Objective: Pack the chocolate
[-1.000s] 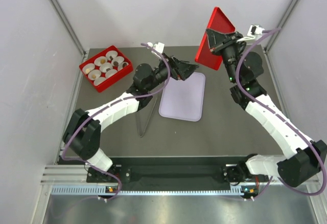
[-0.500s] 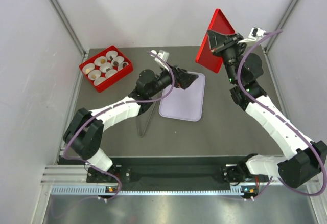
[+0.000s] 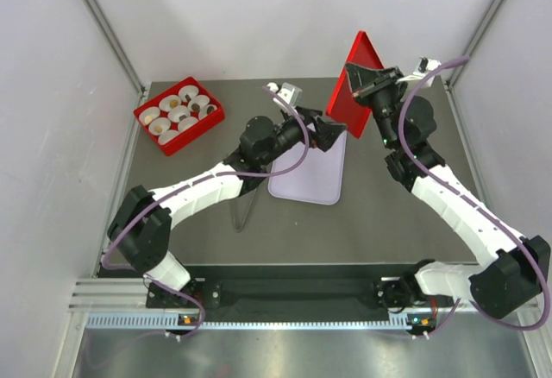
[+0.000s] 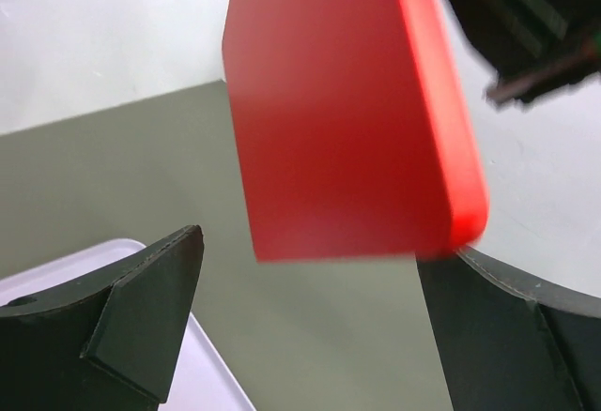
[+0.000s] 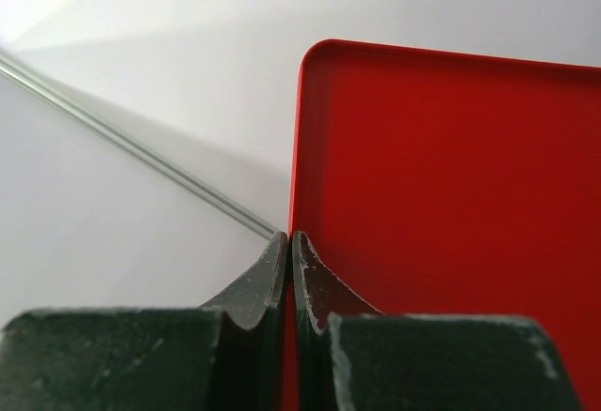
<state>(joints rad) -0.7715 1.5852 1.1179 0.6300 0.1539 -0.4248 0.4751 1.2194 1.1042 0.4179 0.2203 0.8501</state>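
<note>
The chocolate sits as small dark and caramel pieces in white paper cups inside a red box (image 3: 178, 116) at the back left; a caramel piece (image 3: 175, 102) shows there. My right gripper (image 3: 351, 71) is shut on the edge of a flat red lid (image 3: 358, 54) and holds it upright above the table's back right. In the right wrist view its jaws (image 5: 290, 242) pinch the lid's rim (image 5: 451, 195). My left gripper (image 3: 332, 129) is open, its jaws wide apart just under the lid's lower corner (image 4: 347, 120), not touching it.
A lavender tray (image 3: 306, 171) lies flat mid-table under the left gripper; it also shows in the left wrist view (image 4: 75, 266). Thin metal tongs (image 3: 246, 201) lie left of the tray. The enclosure's white walls stand close behind the lid.
My left gripper has moved only slightly, over the tray near the lid's lower corner. The right gripper has turned the lid more edge-on and shifted it slightly left.
</note>
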